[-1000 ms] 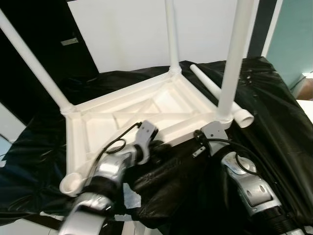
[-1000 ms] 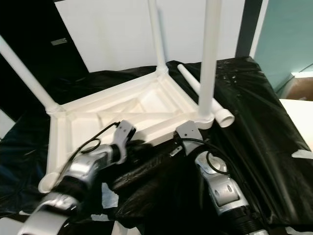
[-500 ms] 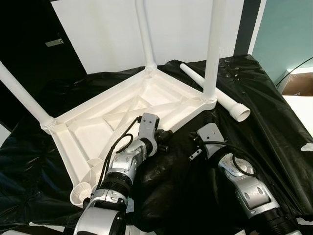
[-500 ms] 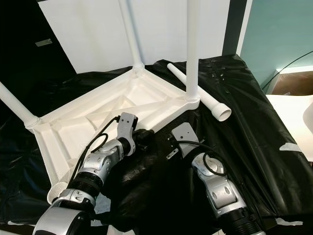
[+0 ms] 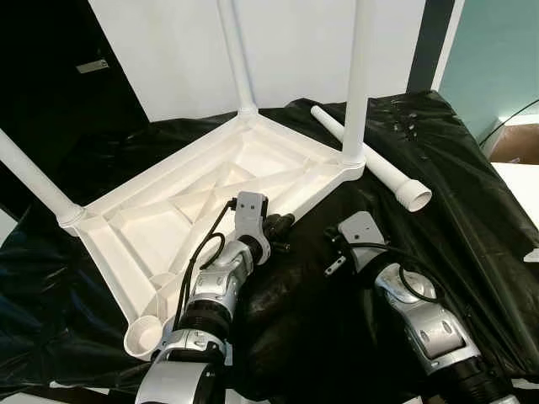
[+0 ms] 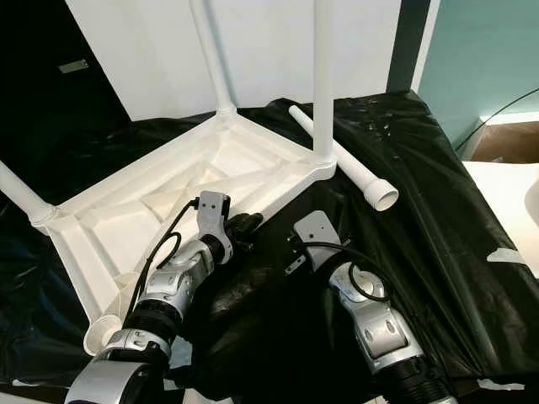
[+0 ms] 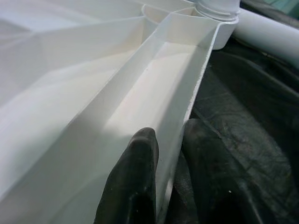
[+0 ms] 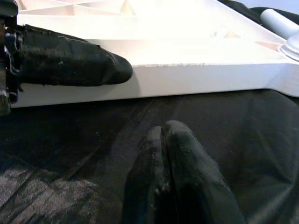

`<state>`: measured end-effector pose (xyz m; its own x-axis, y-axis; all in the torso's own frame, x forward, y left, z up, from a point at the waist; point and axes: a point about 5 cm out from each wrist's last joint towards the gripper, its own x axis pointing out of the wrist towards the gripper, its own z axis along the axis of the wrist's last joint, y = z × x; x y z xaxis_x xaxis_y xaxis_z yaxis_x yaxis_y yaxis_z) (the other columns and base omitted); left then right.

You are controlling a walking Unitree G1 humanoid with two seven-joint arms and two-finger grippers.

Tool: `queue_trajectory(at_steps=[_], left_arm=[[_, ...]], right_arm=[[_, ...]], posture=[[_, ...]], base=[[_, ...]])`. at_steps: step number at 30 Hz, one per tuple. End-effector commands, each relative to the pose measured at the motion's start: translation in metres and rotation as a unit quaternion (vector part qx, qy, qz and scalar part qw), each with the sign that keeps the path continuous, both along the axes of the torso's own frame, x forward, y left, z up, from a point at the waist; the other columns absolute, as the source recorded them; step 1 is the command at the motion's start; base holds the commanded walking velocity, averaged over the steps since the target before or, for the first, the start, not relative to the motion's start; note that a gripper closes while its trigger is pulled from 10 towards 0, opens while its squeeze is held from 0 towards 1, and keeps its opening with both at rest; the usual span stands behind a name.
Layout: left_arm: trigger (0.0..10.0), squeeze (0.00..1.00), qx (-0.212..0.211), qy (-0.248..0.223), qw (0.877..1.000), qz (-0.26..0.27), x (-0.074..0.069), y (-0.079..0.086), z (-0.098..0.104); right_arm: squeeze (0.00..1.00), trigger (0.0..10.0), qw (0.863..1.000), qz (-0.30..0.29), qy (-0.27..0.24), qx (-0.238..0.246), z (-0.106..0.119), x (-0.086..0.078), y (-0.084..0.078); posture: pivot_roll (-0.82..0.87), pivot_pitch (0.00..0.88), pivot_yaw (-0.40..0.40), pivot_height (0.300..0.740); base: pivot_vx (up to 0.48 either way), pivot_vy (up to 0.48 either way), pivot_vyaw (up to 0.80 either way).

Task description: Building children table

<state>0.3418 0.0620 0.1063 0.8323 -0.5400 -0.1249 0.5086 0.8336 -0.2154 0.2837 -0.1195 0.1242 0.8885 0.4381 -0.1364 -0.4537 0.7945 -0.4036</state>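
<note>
The white children's table (image 5: 168,210) lies upside down on a black plastic sheet (image 5: 455,168). Three white legs stand up from its corners, among them the near right leg (image 5: 360,76). The near left corner socket (image 5: 145,338) has no leg in it. A loose white leg (image 5: 370,156) lies on the sheet to the table's right. My left gripper (image 5: 282,225) is shut on the table's near rim (image 7: 187,93), one finger inside the wall and one outside. My right gripper (image 8: 163,133) is shut on nothing, just above the sheet and short of the same rim.
A white wall stands behind the table, with a dark door at the back left. A teal wall and a white surface (image 5: 522,181) are at the right. The black sheet is wrinkled around my right arm (image 5: 417,311).
The camera has risen and shifted. My left gripper has settled on the near rim, and the table has turned away from the loose leg's end. The right arm has barely moved.
</note>
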Motion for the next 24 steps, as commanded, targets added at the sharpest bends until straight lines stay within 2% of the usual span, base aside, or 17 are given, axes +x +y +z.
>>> queue_trajectory(at_steps=[1, 2, 3, 4, 5, 7, 9, 10, 11, 12, 14, 15, 17, 18, 21, 22, 24], left_arm=[[10.0, 0.78, 0.043, 0.013, 0.991, 0.123, -0.004, 0.007, -0.013], [10.0, 0.78, 0.043, 0.013, 0.991, 0.123, -0.004, 0.007, -0.013], [10.0, 0.78, 0.041, 0.003, 0.994, 0.101, -0.006, 0.003, -0.012], [10.0, 1.00, 0.022, -0.010, 0.998, 0.062, -0.008, -0.003, -0.008], [10.0, 1.00, 0.022, -0.010, 0.998, 0.062, -0.008, -0.003, -0.008], [10.0, 1.00, -0.008, -0.006, 1.000, 0.023, -0.010, -0.008, -0.005], [10.0, 1.00, -0.062, -0.024, 0.994, -0.089, -0.020, -0.020, 0.013], [10.0, 1.00, -0.074, -0.030, 0.990, -0.118, -0.024, -0.023, 0.018], [10.0, 1.00, -0.074, -0.030, 0.990, -0.118, -0.024, -0.023, 0.018], [10.0, 0.00, -0.092, -0.046, 0.983, -0.152, -0.028, -0.023, 0.027], [10.0, 0.00, -0.100, -0.056, 0.980, -0.165, -0.029, -0.023, 0.031], [10.0, 0.00, -0.114, -0.070, 0.976, -0.171, -0.029, -0.019, 0.039], [10.0, 0.00, -0.131, -0.093, 0.974, -0.161, -0.024, -0.009, 0.053], [10.0, 0.00, -0.131, -0.093, 0.974, -0.161, -0.024, -0.009, 0.053], [10.0, 0.00, -0.095, -0.097, 0.983, -0.126, -0.012, 0.008, 0.054], [10.0, 0.00, -0.067, -0.090, 0.987, -0.114, -0.009, 0.013, 0.051], [10.0, 0.00, 0.024, -0.060, 0.994, -0.085, -0.002, 0.024, 0.036]], right_arm=[[0.00, 10.0, 1.000, 0.004, 0.003, 0.000, 0.001, 0.000, 0.001], [0.00, 10.0, 1.000, 0.004, 0.003, 0.000, 0.001, 0.000, 0.001], [0.00, 10.0, 1.000, 0.003, 0.003, 0.000, 0.001, 0.000, 0.001], [0.00, 10.0, 1.000, 0.002, 0.004, -0.001, 0.001, 0.000, 0.000], [0.00, 10.0, 1.000, 0.002, 0.004, -0.001, 0.001, 0.000, 0.000], [0.00, 10.0, 1.000, 0.002, 0.004, -0.002, 0.000, 0.000, 0.000], [0.00, 10.0, 1.000, 0.004, 0.005, -0.004, 0.000, 0.000, 0.000], [0.00, 10.0, 1.000, 0.004, 0.005, -0.004, 0.000, 0.000, 0.000], [0.00, 10.0, 1.000, 0.004, 0.005, -0.004, 0.000, 0.000, 0.000], [0.00, 10.0, 1.000, 0.005, 0.006, -0.004, 0.000, 0.000, 0.000], [0.00, 10.0, 1.000, 0.006, 0.006, -0.004, -0.001, 0.001, 0.000], [0.00, 10.0, 1.000, 0.007, 0.006, -0.004, -0.001, 0.001, 0.001], [0.00, 10.0, 1.000, 0.008, 0.006, -0.004, -0.001, 0.001, 0.002], [0.00, 10.0, 1.000, 0.008, 0.006, -0.004, -0.001, 0.001, 0.002], [0.00, 10.0, 1.000, 0.009, 0.006, -0.004, -0.002, 0.001, 0.002], [0.00, 10.0, 1.000, 0.009, 0.006, -0.004, -0.002, 0.001, 0.002], [0.00, 10.0, 1.000, 0.010, 0.006, -0.003, -0.002, 0.000, 0.003]], posture=[[-0.09, 0.000, 0.115, 0.740], [-0.09, 0.000, 0.115, 0.740], [-0.09, 0.000, 0.115, 0.740], [-0.09, 0.000, 0.114, 0.740], [-0.09, 0.000, 0.114, 0.740], [-0.09, 0.000, 0.112, 0.740], [-0.09, 0.000, 0.109, 0.740], [-0.09, 0.000, 0.109, 0.740], [-0.09, 0.000, 0.109, 0.740], [-0.08, 0.000, 0.109, 0.740], [-0.08, 0.000, 0.109, 0.740], [-0.08, 0.000, 0.109, 0.740], [-0.08, 0.000, 0.110, 0.740], [-0.08, 0.000, 0.110, 0.740], [-0.08, 0.000, 0.110, 0.740], [-0.08, 0.000, 0.113, 0.740], [-0.08, 0.000, 0.113, 0.740]], base=[[0.000, 0.000, 0.00], [0.000, 0.000, 0.00], [0.000, 0.000, 0.00], [0.000, 0.000, 0.00], [0.000, 0.000, 0.00], [0.000, 0.000, 0.00], [0.000, 0.000, 0.00], [0.000, 0.000, 0.00], [0.000, 0.000, 0.00], [0.000, 0.000, 0.00], [0.000, 0.000, 0.00], [0.000, 0.000, 0.00], [0.000, 0.000, 0.00], [0.000, 0.000, 0.00], [0.000, 0.000, 0.00], [0.000, 0.000, 0.00], [0.000, 0.000, 0.00]])
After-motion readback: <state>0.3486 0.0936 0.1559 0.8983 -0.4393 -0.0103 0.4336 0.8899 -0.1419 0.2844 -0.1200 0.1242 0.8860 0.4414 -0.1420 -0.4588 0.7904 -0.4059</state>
